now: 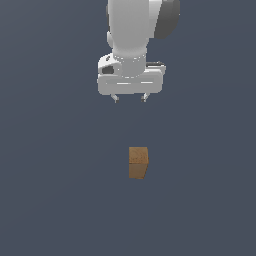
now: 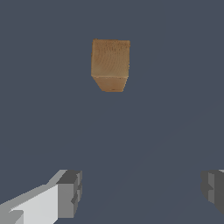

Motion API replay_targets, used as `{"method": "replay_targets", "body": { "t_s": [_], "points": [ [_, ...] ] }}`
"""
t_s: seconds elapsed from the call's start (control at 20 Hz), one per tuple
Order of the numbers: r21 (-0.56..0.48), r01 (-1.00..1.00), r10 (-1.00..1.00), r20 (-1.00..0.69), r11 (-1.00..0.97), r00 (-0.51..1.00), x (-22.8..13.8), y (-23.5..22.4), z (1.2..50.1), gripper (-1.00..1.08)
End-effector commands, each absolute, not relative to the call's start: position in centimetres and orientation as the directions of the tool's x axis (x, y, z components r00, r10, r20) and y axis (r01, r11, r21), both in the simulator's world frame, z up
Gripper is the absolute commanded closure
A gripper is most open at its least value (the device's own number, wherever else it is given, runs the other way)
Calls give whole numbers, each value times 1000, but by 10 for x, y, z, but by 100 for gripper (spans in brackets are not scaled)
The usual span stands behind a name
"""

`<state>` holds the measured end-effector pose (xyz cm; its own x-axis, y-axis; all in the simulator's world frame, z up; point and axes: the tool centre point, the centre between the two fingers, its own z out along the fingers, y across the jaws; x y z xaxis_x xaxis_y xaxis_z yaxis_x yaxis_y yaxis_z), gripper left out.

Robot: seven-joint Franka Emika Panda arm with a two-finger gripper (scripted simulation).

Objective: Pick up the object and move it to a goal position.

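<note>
While nothing is grasped yet, task at its start | claw (image 1: 130, 98) spread wide, empty, well apart from the cube (image 1: 138, 162) | cube rests on the surface (image 1: 50, 190), untouched | left: approach, grasp, lift, carry to goal; no goal marker visible.

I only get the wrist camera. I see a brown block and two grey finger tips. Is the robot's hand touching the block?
Observer: No. In the exterior view the gripper hangs apart from the wooden cube, with bare floor between them.
Operator: Is the hand right over it?
Observer: Not quite. The cube sits a little toward the exterior view's right of the gripper's middle.
Operator: What does the rest of the robot look like?
Observer: White. A wide hand block carries both fingers, under a thick rounded arm.
</note>
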<state>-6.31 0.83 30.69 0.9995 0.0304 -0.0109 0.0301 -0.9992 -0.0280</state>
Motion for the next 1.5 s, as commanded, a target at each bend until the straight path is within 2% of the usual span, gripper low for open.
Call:
{"method": "replay_targets", "body": {
  "t_s": [0.0,0.65,1.45],
  "points": [
    [-27,50,51,-8,-998,999,-62,14,308,-92],
    [-28,-35,-34,-10,-999,999,-54,14,304,-92],
    [-26,-383,-382,-20,-923,924,-20,18,285,-92]
  ]
}}
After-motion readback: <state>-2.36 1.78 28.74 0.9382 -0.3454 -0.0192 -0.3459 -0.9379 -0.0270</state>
